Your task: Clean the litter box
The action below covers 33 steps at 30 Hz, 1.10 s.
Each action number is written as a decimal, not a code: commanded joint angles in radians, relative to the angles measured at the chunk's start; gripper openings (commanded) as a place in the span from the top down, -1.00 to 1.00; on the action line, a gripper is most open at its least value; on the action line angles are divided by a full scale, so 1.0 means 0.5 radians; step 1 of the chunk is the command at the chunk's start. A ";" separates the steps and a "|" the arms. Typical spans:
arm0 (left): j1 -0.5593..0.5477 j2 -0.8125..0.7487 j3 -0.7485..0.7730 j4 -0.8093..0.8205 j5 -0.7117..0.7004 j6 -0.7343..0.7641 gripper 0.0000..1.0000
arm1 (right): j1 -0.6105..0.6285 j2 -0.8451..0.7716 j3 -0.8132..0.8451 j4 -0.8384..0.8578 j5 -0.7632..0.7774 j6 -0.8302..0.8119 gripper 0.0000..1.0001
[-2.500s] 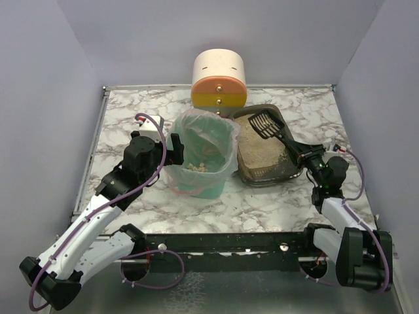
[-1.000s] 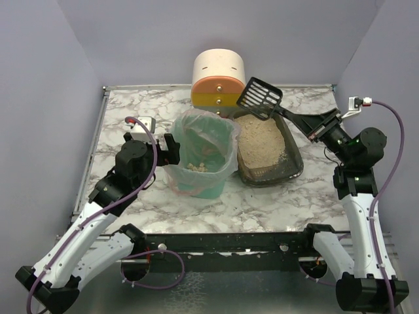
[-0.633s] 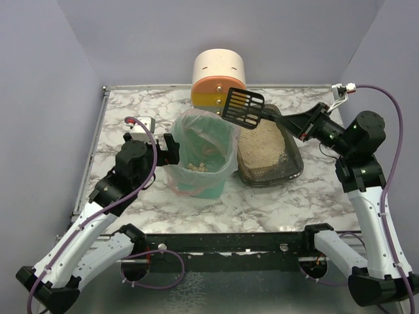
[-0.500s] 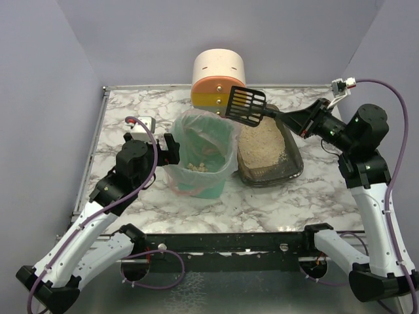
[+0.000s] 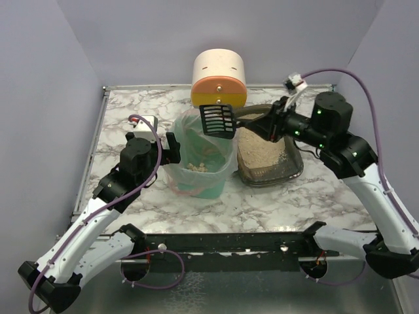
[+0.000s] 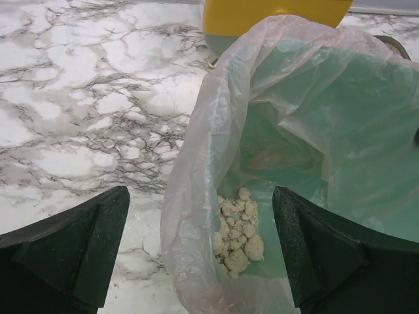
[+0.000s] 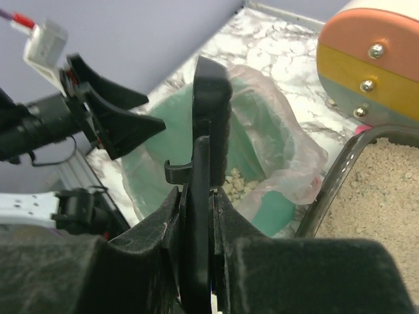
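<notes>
Scoop point(image 5: 218, 120) clamped in right gripper point(image 5: 270, 125), on edge over green bin point(image 5: 203, 186); left gripper point(image 5: 172, 149) spread wide at bin rim; litter box point(image 5: 270, 175) just right of bin; risk: liner point(image 5: 226, 163) snagged by scoop edge, bin tipped.

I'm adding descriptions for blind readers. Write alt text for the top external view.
The right gripper holds a black slotted litter scoop over a bag-lined green bin with pale clumps inside. The open left gripper sits at the bin's left side, and the grey litter box of sandy litter lies right of the bin on a marble table.
</notes>
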 commanded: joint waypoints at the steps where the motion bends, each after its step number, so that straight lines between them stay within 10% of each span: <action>1: 0.016 -0.011 -0.027 0.036 -0.069 -0.015 -0.98 | 0.522 0.158 0.181 -0.242 0.873 -0.302 0.99; 6: 0.016 -0.011 -0.026 0.031 -0.073 -0.008 -0.98 | 1.070 0.467 0.451 -0.418 1.746 -0.466 0.99; 15: 0.018 0.004 -0.027 0.030 -0.065 -0.004 -0.98 | 1.077 0.275 0.366 -0.097 1.645 -0.440 0.99; 33: 0.019 0.092 -0.030 0.059 -0.132 0.037 -0.98 | 1.075 -0.161 -0.390 0.095 2.751 -0.262 0.99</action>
